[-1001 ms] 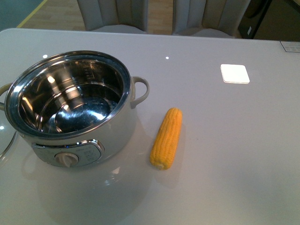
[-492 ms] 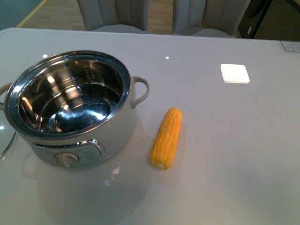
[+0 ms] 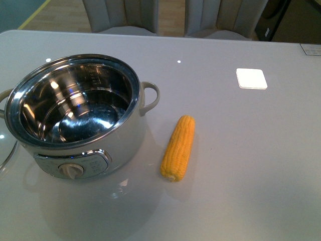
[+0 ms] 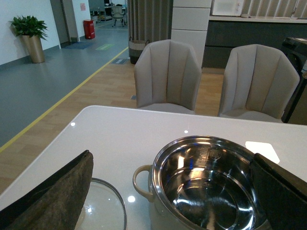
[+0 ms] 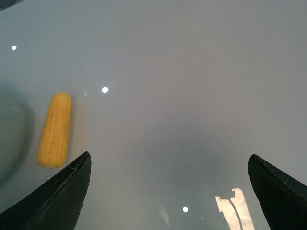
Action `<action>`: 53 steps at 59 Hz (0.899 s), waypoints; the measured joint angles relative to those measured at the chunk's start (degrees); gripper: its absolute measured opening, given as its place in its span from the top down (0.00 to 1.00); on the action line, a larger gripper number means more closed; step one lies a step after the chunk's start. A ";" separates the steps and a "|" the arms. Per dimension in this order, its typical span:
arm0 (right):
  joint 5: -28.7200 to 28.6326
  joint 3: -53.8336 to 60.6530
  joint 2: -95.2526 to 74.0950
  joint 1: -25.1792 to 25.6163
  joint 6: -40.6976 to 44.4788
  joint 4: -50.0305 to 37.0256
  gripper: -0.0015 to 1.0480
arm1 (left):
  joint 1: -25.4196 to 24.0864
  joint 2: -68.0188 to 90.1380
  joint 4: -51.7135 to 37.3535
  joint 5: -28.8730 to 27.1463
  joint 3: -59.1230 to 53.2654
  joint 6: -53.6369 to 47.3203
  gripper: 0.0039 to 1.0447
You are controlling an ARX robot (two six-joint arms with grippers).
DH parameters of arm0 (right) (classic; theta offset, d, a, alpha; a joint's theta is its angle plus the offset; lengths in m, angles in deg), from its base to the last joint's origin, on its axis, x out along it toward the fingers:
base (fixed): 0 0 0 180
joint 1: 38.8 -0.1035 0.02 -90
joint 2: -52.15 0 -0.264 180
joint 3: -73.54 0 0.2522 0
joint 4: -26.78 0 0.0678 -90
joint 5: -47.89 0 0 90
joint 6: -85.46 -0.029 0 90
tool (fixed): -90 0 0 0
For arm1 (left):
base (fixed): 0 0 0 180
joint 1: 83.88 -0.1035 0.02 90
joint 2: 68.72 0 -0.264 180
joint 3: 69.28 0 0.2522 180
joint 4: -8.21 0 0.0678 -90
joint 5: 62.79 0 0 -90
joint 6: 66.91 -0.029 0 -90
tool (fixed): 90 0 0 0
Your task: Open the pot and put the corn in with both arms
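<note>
On the near left of the pale grey table [image 3: 251,196], the large round white electric pot [image 3: 129,138] with its shiny steel interior stands uncovered and empty, its knob panel facing the near edge. The husked yellow corn cob [image 3: 178,147] lies flat on the table just right of the pot, apart from it, its length running from near to far. The steel-rimmed glass lid [image 3: 5,150] rests on the table just left of the pot (only a sliver shows from the front; the left wrist view shows more of it).

By the look of it, the opening is done: the lid is off and set aside. The second half has not begun, since the corn has yet to be grasped, lifted and put into the pot.

The left gripper [image 4: 171,155] has its fingers spread wide with nothing between them, hanging above the near-left table and looking across lid and pot. The right gripper [image 5: 169,155] is just as wide apart and empty, over bare table to the right of the corn, touching nothing. Neither arm shows from the front.

Further out, a white square [image 3: 251,78] sits on the far right, and two beige upholstered chairs [image 3: 120,15] stand beyond the far edge.
</note>
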 joint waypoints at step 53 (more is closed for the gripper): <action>-3.13 -29.92 -78.16 -15.12 9.09 -36.41 0.08 | 0.00 0.00 0.00 -0.02 0.00 -0.02 0.06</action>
